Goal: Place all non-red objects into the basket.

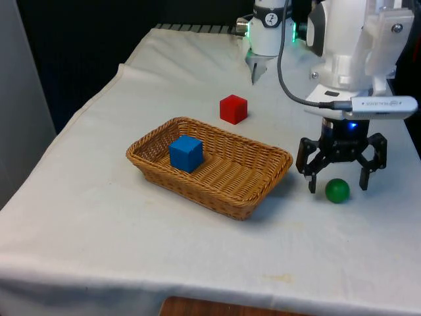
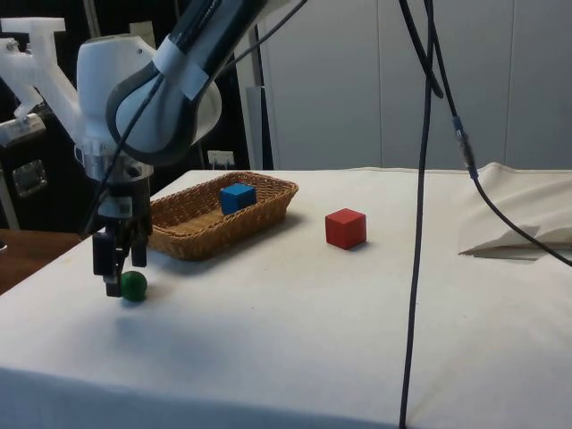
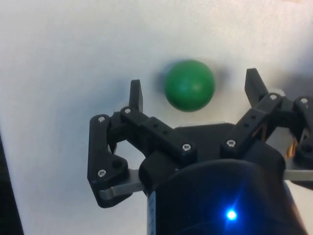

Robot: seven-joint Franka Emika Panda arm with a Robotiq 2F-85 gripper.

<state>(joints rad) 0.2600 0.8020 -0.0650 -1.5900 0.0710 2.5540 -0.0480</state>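
Note:
A green ball (image 1: 337,190) lies on the white cloth at the front view's right, beyond the basket's end. My gripper (image 1: 337,185) hangs open just above it, fingers spread to either side; the wrist view has the ball (image 3: 190,85) between the fingertips (image 3: 135,94), untouched. In the side view the ball (image 2: 133,285) rests right beside the lowered gripper (image 2: 117,273). The wicker basket (image 1: 258,188) holds a blue cube (image 1: 185,153). A red cube (image 1: 233,108) stands on the cloth behind the basket.
The arm's cable (image 2: 420,214) hangs across the side view. The cloth is bunched into a fold (image 2: 523,223) at that view's right edge. The table's front edge (image 1: 210,289) lies well ahead of the basket.

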